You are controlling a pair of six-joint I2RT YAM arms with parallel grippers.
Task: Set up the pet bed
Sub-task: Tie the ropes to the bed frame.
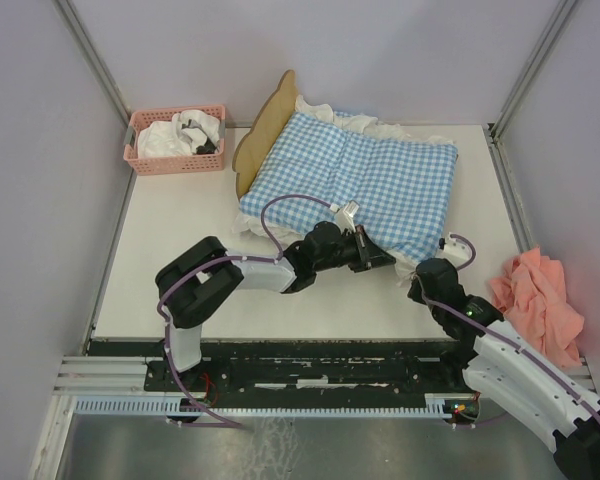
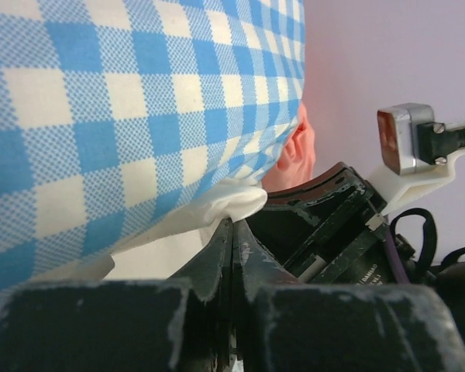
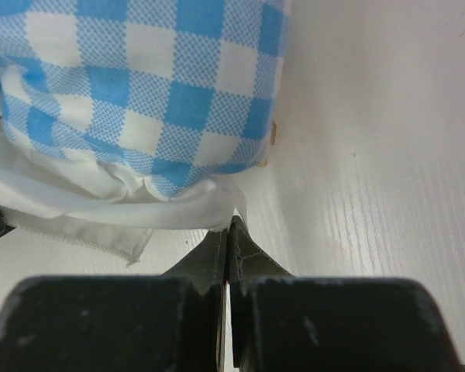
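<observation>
While bedding (image 1: 355,175) covers pet bed (image 1: 264,122), left jaws clamp white ruffle (image 2: 234,203); right jaws likewise.

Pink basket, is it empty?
No, the pink basket has white cloth bunched up inside it.

The pet bed (image 1: 263,135) lies upper centre in the overhead view, its wavy wooden headboard upright (frame hidden under gingham bedding (image 1: 370,170)).
</observation>
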